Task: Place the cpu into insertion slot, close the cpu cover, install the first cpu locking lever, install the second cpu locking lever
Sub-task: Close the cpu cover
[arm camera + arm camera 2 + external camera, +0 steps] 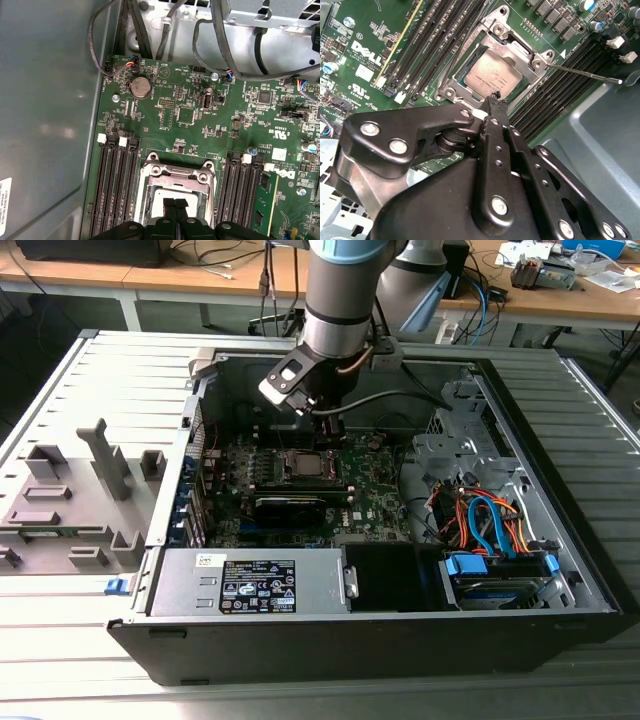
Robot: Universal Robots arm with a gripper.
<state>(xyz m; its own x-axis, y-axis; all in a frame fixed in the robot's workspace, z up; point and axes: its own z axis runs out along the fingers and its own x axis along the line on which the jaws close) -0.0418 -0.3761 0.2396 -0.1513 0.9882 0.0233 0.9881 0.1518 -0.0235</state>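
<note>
Hand: the hand [495, 98] [175, 204] is down inside the open computer case [560, 540]. In both wrist views its black fingertips are pressed together with nothing between them.
Cpu: the cpu [490, 75] [159, 195] sits flat in the insertion slot [451, 92], dull silver top up, right under those fingertips. Whether they touch it cannot be told.
Cpu cover: the silvery cpu cover [521, 53] [178, 176] lies down around the chip, whose top shows through the cut-out.
Locking lever: one thin metal locking lever [582, 73] juts out from a corner of the slot, across the memory slots [435, 45].
Motherboard: the green motherboard [200, 115] has black memory slots on both sides of the socket and a coin battery [140, 87] further off.
Surroundings: the case rests on a slatted grey tabletop [60, 660], with the power supply [250, 585] along its near side. Grey holders [70, 500] stand at the exterior view's left.
</note>
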